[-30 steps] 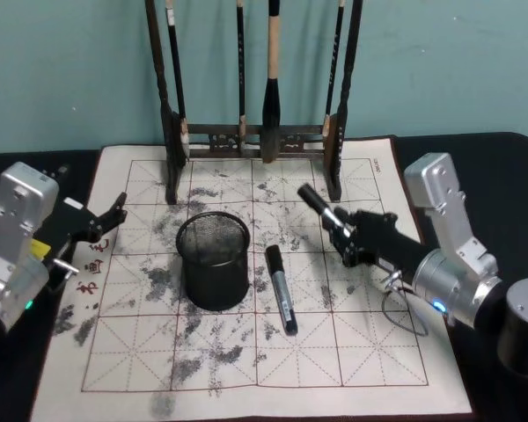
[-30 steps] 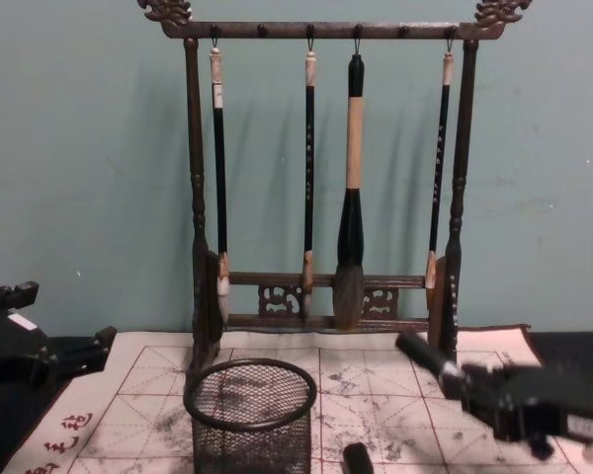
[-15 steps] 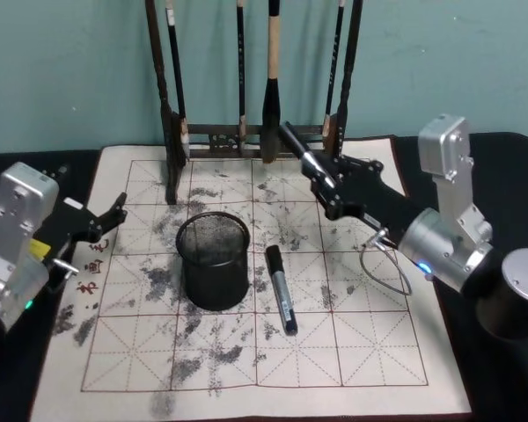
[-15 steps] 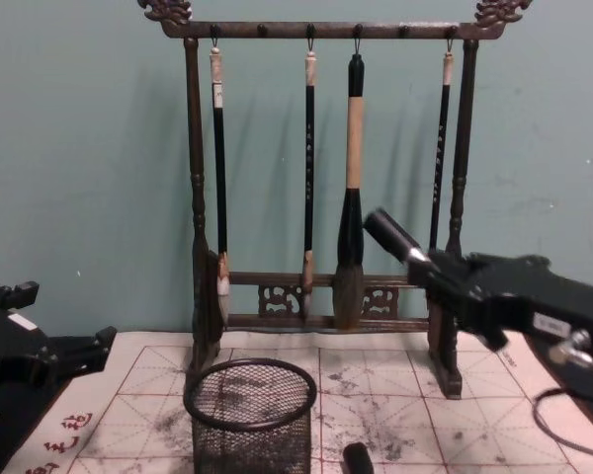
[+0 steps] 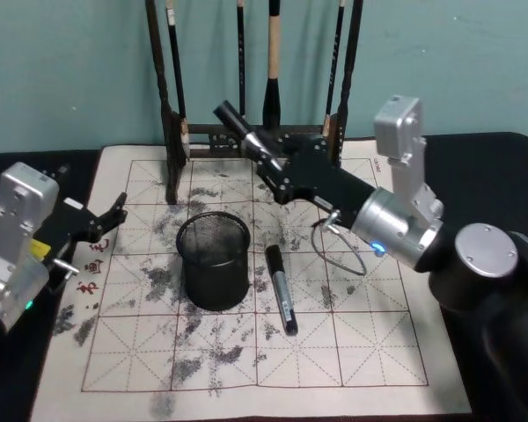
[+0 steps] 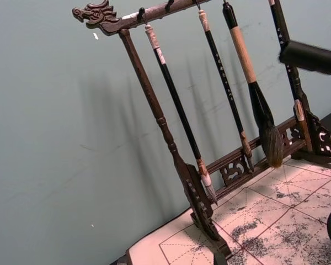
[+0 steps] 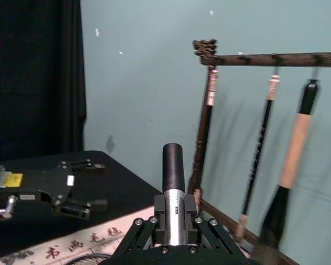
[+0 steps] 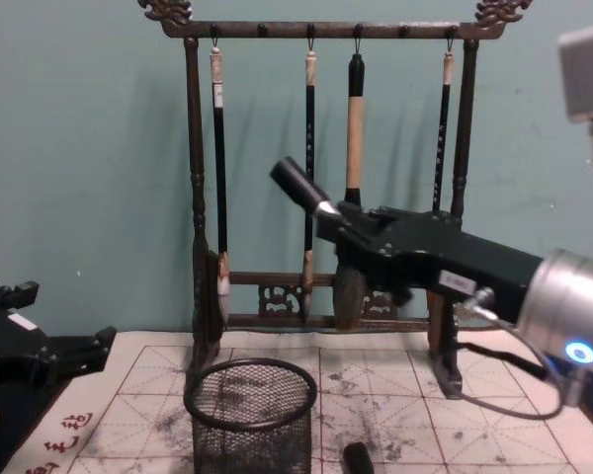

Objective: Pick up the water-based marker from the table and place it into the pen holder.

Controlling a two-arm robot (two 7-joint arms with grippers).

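My right gripper (image 5: 268, 165) is shut on a water-based marker (image 5: 239, 127) with a black cap and silvery barrel. The marker points up and to the left, in front of the brush rack. In the chest view the marker (image 8: 301, 185) and gripper (image 8: 338, 221) hang well above the pen holder (image 8: 252, 410), slightly to its right. The round black mesh pen holder (image 5: 213, 261) stands on the mat's left-middle. A second black marker (image 5: 282, 290) lies flat just right of it. The right wrist view shows the held marker (image 7: 174, 179) clamped between the fingers (image 7: 161, 212). My left gripper (image 5: 101, 224) is parked open at the mat's left edge.
A tall dark wooden brush rack (image 8: 196, 197) with several hanging brushes stands at the back of the ink-stained gridded mat (image 5: 352, 352). It is close behind the held marker. The table around the mat is black. The mat's front half is smudged with ink.
My right arm has swung left and risen with the marker, from over the mat's right side to in front of the rack, above and behind the pen holder. The left arm is unchanged.
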